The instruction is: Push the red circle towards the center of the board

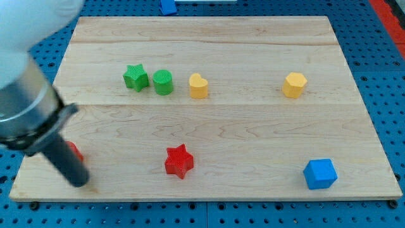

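Pale wooden surface [253, 126] sits on a blue pegboard. The arm ends in a dark rod that neither opens nor holds anything. My tip [80, 182] rests near the view's bottom-left corner. The red circle [75, 151] is just above my tip, half hidden behind the rod, and I cannot tell whether they touch. A blue cube [319, 173] lies far to the tip's right and a red star [179, 161] nearer on the same side. Well above and to the right are a yellow hexagon [294, 84], yellow heart [198, 85], green circle [162, 82] and green star [135, 77].
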Tool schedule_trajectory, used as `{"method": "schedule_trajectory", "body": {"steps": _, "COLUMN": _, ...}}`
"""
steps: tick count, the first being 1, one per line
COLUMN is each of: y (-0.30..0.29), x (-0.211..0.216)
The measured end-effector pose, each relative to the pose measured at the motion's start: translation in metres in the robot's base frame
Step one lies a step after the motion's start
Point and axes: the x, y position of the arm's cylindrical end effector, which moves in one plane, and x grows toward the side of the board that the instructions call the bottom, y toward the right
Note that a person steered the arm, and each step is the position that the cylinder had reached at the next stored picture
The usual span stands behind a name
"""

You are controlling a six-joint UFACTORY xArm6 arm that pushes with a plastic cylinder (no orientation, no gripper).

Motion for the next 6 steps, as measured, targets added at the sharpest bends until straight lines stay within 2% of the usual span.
{"method": "schedule_trajectory", "body": {"steps": 1, "y": -0.057, "x": -0.004}}
{"method": "schedule_trajectory", "body": {"steps": 2, "y": -0.083, "x": 0.003}}
{"method": "schedule_trajectory", "body": {"steps": 3, "y": -0.062, "x": -0.046}}
{"method": "schedule_trajectory", "body": {"steps": 4, "y": -0.086, "x": -0.072}}
{"method": "schedule_trajectory", "body": {"steps": 5, "y": -0.119, "x": -0.068}}
{"method": "schedule_trajectory", "body": {"steps": 6, "y": -0.115, "x": -0.097}}
